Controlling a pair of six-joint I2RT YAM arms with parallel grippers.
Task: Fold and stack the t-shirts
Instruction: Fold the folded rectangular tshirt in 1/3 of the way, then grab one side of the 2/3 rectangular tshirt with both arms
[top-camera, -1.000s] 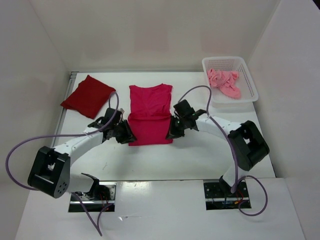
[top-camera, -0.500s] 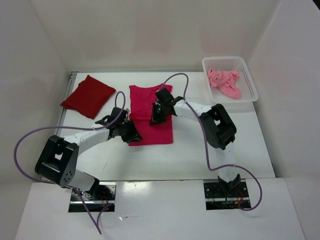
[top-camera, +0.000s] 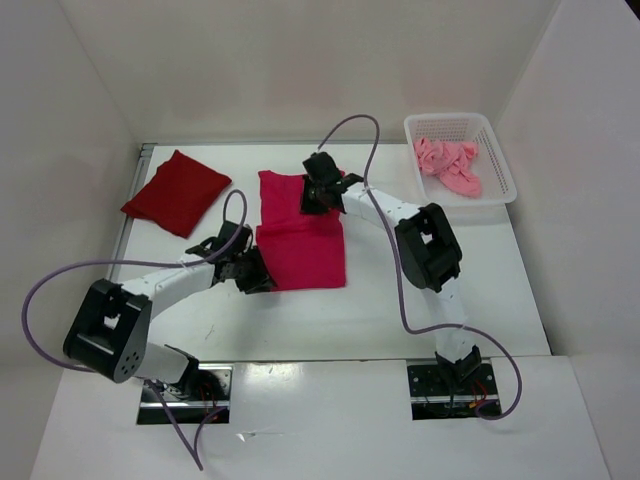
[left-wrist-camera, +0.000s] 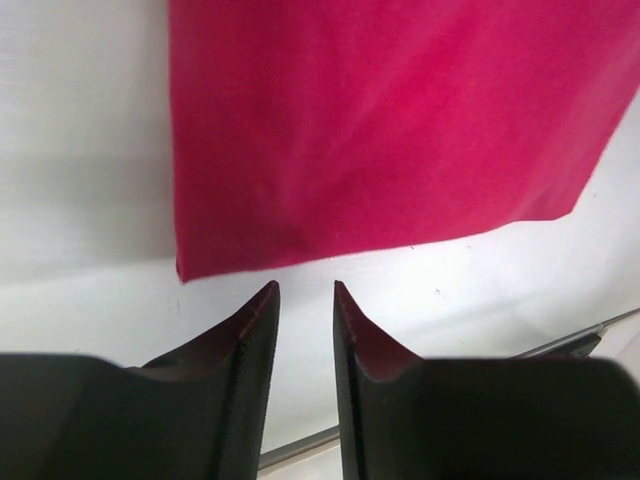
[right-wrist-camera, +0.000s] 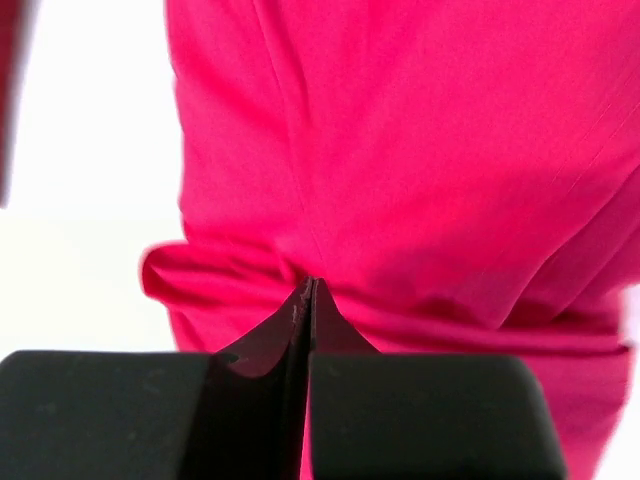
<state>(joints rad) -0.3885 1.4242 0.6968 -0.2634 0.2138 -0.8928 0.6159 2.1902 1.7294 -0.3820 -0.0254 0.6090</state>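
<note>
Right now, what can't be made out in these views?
- Right wrist: whether the shut right tool pinches the magenta t-shirt; its tips hide the contact.
- Left wrist: that shirt runs off the top edge.
- Top: salmon t-shirt in the mesh basket, crumpled and too small to read.

Overhead, wrist close-ups; shared magenta shirt (top-camera: 300, 250)

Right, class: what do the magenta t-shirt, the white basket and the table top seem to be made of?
The magenta t-shirt looks like soft matte cloth, perhaps cotton: it folds and puckers. The white basket seems moulded plastic: walls with regular mesh holes. The table top is smooth, white, hard-looking, maybe laminate.
</note>
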